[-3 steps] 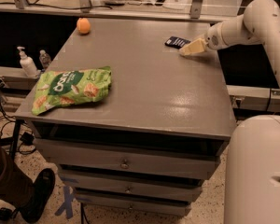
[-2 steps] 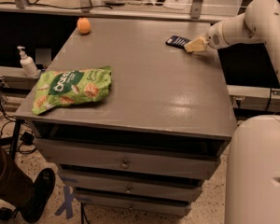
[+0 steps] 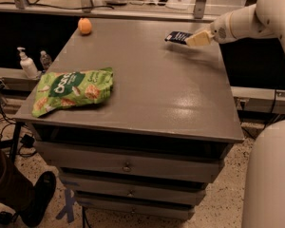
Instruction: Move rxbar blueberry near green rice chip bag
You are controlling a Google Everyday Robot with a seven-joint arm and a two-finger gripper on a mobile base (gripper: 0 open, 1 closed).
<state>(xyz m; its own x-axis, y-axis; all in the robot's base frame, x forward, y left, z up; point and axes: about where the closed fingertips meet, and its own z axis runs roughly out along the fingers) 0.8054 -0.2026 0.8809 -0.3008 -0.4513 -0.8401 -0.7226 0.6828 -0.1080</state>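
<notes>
The rxbar blueberry (image 3: 177, 36) is a small dark navy bar at the far right of the grey table (image 3: 147, 94). My gripper (image 3: 195, 38) reaches in from the right and is shut on the bar's right end. The bar sticks out to the left of the pale fingers (image 3: 199, 37) and hangs slightly above the tabletop, with a shadow beneath it. The green rice chip bag (image 3: 71, 90) lies flat near the table's front left edge, far from the bar.
An orange ball (image 3: 84, 26) sits at the table's far left corner. Drawers (image 3: 127, 166) are below the tabletop. A pump bottle (image 3: 26, 64) stands on a ledge to the left. My white base (image 3: 270, 175) is at the lower right.
The gripper and the bar have risen slightly together, away from the tabletop. The bag and the ball have not moved.
</notes>
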